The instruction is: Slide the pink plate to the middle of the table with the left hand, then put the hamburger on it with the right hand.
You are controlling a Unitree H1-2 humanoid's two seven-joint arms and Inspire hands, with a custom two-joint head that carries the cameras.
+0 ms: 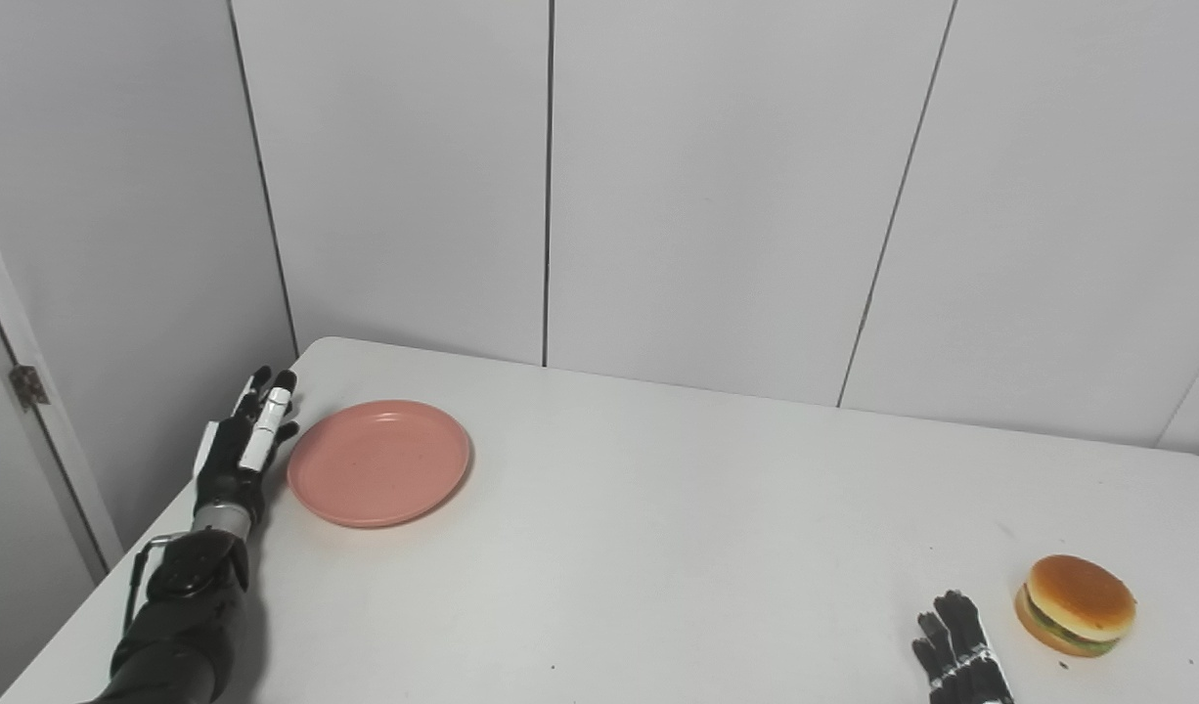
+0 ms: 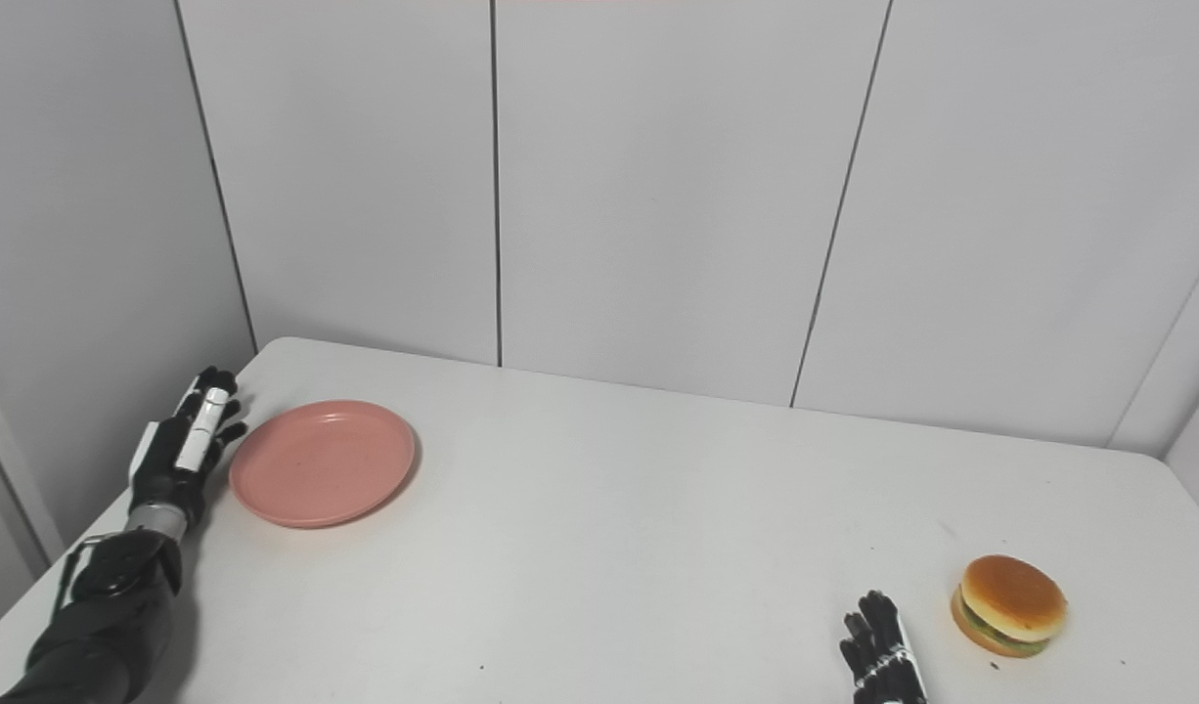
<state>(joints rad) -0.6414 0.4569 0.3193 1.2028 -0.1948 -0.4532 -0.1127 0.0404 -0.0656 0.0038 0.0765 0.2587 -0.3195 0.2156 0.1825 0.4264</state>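
A round pink plate (image 1: 378, 462) lies on the white table (image 1: 658, 548) near its far left corner. My left hand (image 1: 245, 442) is open, fingers stretched out, right beside the plate's left rim and holding nothing. A toy hamburger (image 1: 1076, 603) with a tan bun sits at the front right of the table. My right hand (image 1: 959, 655) is open at the bottom edge, just left of the hamburger and apart from it; only its fingers show.
The table's left edge (image 1: 101, 606) runs close beside my left arm. A grey panelled wall (image 1: 717, 196) stands behind the table's far edge. Bare tabletop lies between the plate and the hamburger.
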